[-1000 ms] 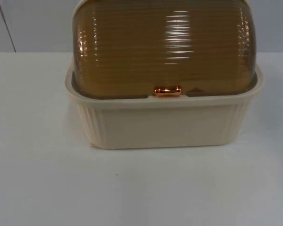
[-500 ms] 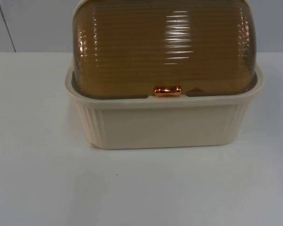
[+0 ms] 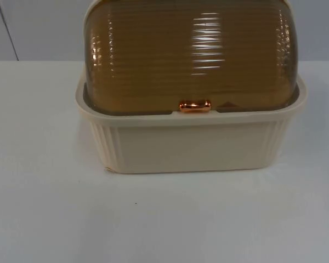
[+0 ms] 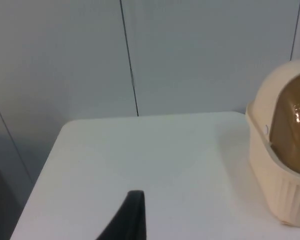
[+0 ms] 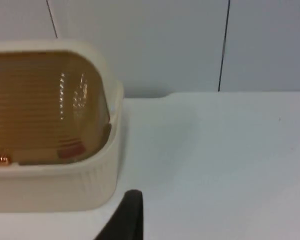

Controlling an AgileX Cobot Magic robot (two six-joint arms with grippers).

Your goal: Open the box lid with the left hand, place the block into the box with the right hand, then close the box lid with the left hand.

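Cream box (image 3: 192,143) at mid-bench (image 3: 44,208), long axis running left–right, front wall facing near. Its ribbed amber lid (image 3: 191,55) is shut, the copper handle (image 3: 195,106) at the near rim; the lid's far top is cut off. A reddish shape shows dimly through the lid in the right wrist view. Nothing has moved since the earlier frames. Finger spread on either gripper cannot be told.

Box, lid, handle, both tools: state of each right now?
Box: upright on the white table, cream base, nothing touching it.
Lid: amber ribbed dome, fully shut.
Handle: copper, at the lid's front edge, untouched.
Left tool: waiting left of the box, off it.
Right tool: waiting right of the box, off it.
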